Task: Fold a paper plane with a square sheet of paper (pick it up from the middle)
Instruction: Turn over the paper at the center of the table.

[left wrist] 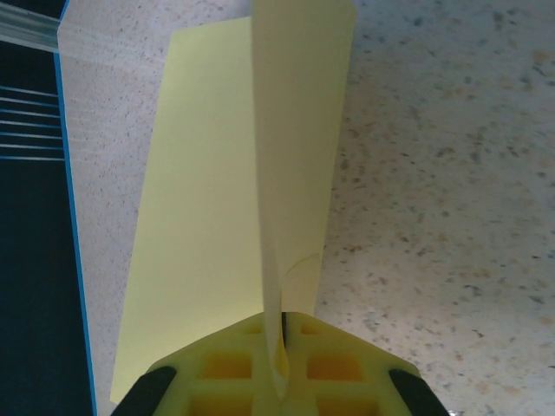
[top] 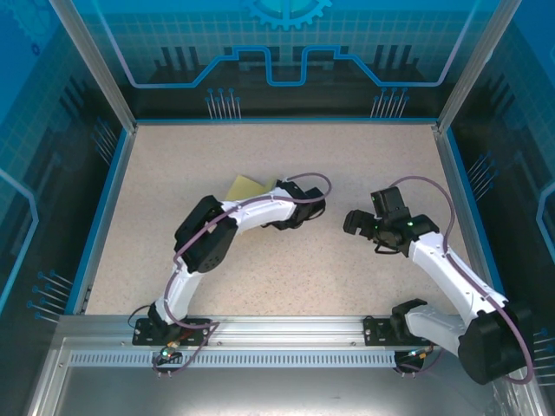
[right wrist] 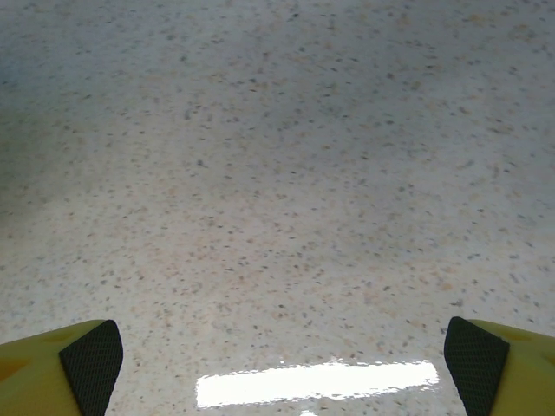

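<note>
The square sheet of paper (left wrist: 208, 217) is pale yellow and lies on the speckled table, with its middle pulled up into a standing ridge. My left gripper (left wrist: 282, 347) is shut on that ridge, the paper pinched between its yellow fingers. From above, a corner of the sheet (top: 244, 186) shows behind the left arm, next to the left gripper (top: 265, 194). My right gripper (top: 368, 213) hovers to the right of it, apart from the paper. It is open, its pads (right wrist: 91, 364) wide apart over bare table with nothing between them.
The table's blue back edge runs beyond the sheet. Clear walls with blue rims (top: 277, 120) enclose the table. The arms' bases sit on the metal rail (top: 277, 334) at the near edge. Open table lies between the two grippers.
</note>
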Motion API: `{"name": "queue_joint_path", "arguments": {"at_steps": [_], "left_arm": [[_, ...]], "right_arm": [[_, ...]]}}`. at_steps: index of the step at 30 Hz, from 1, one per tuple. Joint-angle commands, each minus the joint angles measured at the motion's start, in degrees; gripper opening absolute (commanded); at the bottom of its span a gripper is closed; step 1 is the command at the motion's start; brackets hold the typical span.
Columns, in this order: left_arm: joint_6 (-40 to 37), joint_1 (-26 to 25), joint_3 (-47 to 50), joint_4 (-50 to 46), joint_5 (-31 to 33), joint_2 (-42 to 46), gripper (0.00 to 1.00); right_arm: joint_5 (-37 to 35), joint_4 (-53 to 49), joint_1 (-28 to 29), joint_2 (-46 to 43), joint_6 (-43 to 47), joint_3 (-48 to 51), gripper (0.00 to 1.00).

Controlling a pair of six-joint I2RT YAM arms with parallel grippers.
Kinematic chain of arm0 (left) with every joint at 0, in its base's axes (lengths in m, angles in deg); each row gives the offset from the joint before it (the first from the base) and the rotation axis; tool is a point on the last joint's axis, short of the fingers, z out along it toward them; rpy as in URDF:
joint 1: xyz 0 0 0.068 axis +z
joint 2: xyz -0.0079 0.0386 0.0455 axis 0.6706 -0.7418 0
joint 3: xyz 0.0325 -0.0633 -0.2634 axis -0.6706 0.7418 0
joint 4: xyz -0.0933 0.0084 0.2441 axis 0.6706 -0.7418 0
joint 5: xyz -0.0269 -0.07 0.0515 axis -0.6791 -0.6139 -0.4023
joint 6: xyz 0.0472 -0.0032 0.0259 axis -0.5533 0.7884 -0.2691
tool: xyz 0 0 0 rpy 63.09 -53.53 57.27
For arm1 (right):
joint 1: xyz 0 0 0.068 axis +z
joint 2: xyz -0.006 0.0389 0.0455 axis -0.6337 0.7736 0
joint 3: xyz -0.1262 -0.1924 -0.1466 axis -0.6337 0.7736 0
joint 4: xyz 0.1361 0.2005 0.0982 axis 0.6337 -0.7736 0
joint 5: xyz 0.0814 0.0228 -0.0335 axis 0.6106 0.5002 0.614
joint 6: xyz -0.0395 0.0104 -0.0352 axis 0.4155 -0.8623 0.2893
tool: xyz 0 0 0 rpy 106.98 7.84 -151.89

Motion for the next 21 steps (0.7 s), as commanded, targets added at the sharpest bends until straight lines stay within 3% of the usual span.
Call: {"name": "queue_joint_path", "arguments": {"at_steps": [1,11,21], "left_arm": [[1.1,-2.1,-2.5,-2.0,2.7,-3.4,0.03],[2.6,-6.8,-5.0,-1.6,0.9,-9.3,0.03],[3.5,-7.7,-4.2,-1.3,-0.6,-10.1,0.04]], "right_arm": [[-2.6,-3.1,-2.0,-0.3,-2.3,0.1,0.99],[-3.5,-4.9,-4.4,-1.0,-3.6,0.2,0.99],[-1.8,-4.2,-5.3,-0.9,-3.4,0.6,0.99]]}}
